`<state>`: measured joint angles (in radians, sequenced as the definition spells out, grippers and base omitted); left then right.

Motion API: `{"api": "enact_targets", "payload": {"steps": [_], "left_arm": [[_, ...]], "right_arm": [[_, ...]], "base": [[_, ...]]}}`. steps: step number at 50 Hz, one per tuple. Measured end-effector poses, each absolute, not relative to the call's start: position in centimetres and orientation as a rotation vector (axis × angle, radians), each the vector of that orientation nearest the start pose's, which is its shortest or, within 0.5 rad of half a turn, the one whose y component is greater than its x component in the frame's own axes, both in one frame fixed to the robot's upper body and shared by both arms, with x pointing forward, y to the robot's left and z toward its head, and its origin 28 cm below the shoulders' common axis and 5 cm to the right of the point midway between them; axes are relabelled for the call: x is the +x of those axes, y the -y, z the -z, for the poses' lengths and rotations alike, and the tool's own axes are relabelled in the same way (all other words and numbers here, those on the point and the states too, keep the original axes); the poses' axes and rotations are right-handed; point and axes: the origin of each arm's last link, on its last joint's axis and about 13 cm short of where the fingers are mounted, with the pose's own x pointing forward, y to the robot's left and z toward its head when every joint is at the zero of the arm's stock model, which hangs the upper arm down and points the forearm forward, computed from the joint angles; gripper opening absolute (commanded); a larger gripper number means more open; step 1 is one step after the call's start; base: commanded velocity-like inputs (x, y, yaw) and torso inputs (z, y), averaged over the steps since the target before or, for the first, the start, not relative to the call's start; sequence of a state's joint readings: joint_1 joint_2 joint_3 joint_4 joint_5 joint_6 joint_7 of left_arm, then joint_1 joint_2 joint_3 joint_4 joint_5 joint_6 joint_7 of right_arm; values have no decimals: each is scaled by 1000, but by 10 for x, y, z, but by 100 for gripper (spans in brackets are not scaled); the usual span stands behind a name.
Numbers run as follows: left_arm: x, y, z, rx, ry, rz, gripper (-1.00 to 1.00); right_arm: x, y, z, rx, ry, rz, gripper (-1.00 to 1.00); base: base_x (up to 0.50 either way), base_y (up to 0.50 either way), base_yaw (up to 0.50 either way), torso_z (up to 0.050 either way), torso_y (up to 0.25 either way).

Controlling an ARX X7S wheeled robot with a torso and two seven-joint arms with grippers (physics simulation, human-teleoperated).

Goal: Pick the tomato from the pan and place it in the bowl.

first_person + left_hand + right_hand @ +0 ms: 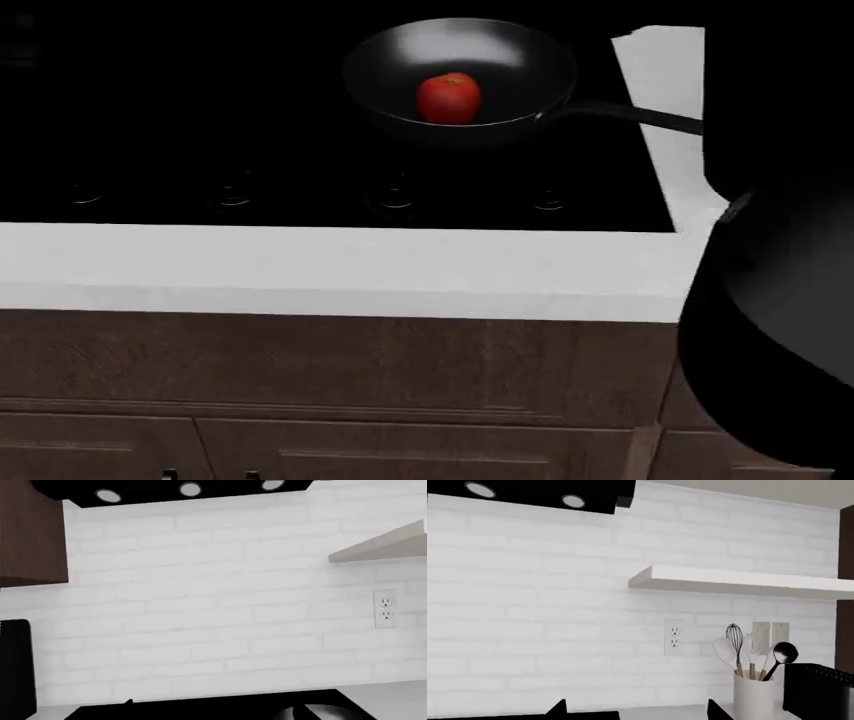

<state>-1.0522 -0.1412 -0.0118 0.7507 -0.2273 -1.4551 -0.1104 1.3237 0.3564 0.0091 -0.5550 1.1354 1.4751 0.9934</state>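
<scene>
The tomato [449,97], small and glossy red, lies in the middle of the black pan [400,60] at the back of the stove in the head view. The pan's handle [627,115] points right. The bowl is out of view. My right arm [781,250] fills the head view's right side as a dark mass. The right gripper [636,707] faces the wall, open, both fingertips [558,707] wide apart with nothing between them. Of the left gripper [208,709] both fingertips show, wide apart; the right one is seen against the black pan. Neither gripper is near the tomato.
The black stove top [200,120] has a row of knobs [394,195] along its front. A white counter [334,270] runs below it, above brown cabinets [334,370]. By the brick wall stand a utensil crock [754,695], a shelf [740,582] and a black rack [820,690].
</scene>
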Motion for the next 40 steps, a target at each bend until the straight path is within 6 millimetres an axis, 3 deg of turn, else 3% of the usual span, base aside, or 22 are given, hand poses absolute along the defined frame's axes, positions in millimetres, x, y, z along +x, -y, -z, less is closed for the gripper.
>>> {"api": "enact_targets", "payload": {"steps": [13, 40], "left_arm": [[274, -224, -318, 50, 161, 18, 100], [290, -225, -309, -6, 46, 54, 100]], "right_arm": [[265, 114, -377, -99, 175, 177, 100], [277, 122, -369, -106, 62, 145, 100]], "base": [[0, 0, 0, 0, 0], [7, 0, 0, 0, 0]]}}
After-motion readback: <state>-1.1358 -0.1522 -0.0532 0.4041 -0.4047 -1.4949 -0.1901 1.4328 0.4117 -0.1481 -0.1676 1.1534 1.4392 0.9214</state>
